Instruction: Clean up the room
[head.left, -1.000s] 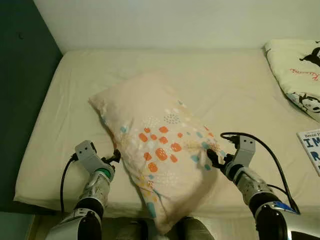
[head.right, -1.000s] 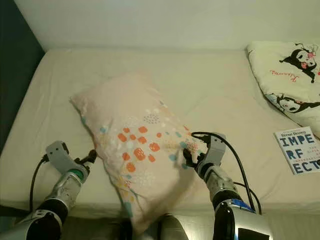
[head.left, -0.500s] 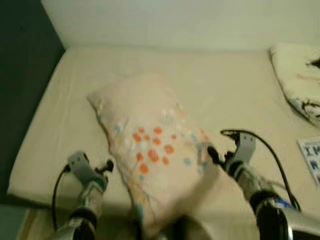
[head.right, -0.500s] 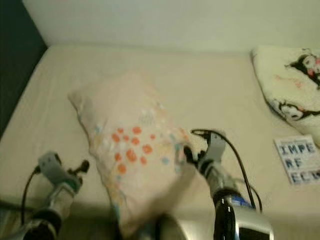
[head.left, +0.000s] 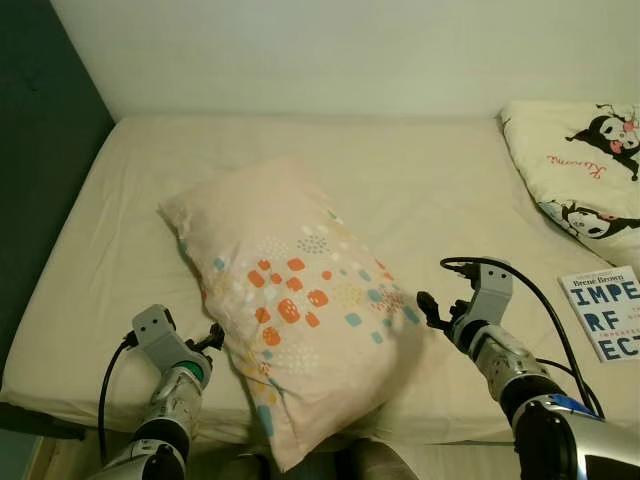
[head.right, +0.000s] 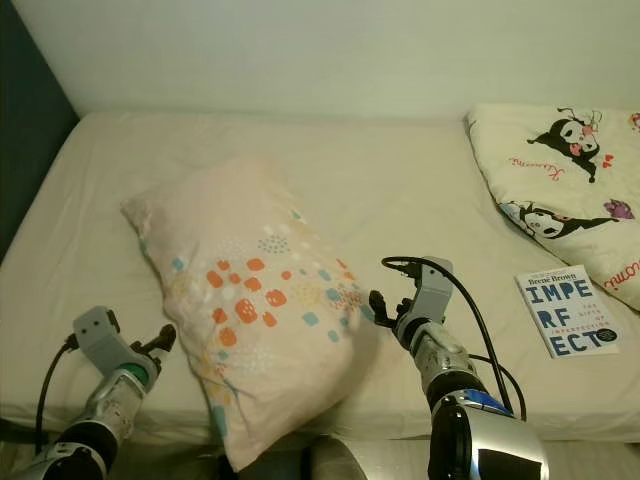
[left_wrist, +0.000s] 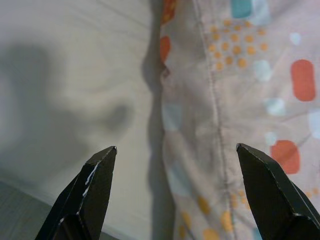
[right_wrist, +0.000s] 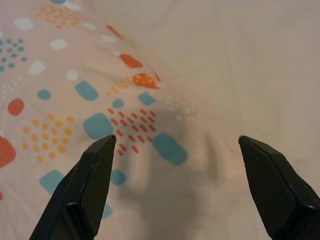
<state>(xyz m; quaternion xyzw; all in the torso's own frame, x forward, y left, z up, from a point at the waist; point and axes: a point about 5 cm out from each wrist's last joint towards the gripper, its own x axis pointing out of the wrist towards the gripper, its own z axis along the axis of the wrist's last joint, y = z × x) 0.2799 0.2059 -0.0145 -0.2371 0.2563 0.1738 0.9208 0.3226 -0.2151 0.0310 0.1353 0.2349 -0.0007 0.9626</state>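
A cream pillow (head.left: 290, 300) with orange and teal spots lies slantwise on the bed (head.left: 420, 190), its near corner hanging over the front edge. My left gripper (head.left: 212, 338) stands open just off the pillow's left side. In the left wrist view the gripper (left_wrist: 176, 147) looks along the pillow's seam (left_wrist: 240, 100), with nothing between the fingers. My right gripper (head.left: 428, 305) is open beside the pillow's right edge. The right wrist view has this gripper (right_wrist: 177, 138) above the patterned cloth (right_wrist: 75, 75) and the bare sheet.
A folded blanket (head.left: 580, 170) with cartoon prints lies at the bed's far right. A white book (head.left: 605, 312) lies flat near the right front. A dark wall (head.left: 40, 150) borders the bed on the left, a pale wall behind it.
The view has swung and blurred in between. The pillow has sunk flatter onto the bed. Both grippers now stand slightly off its edges, where they touched it before.
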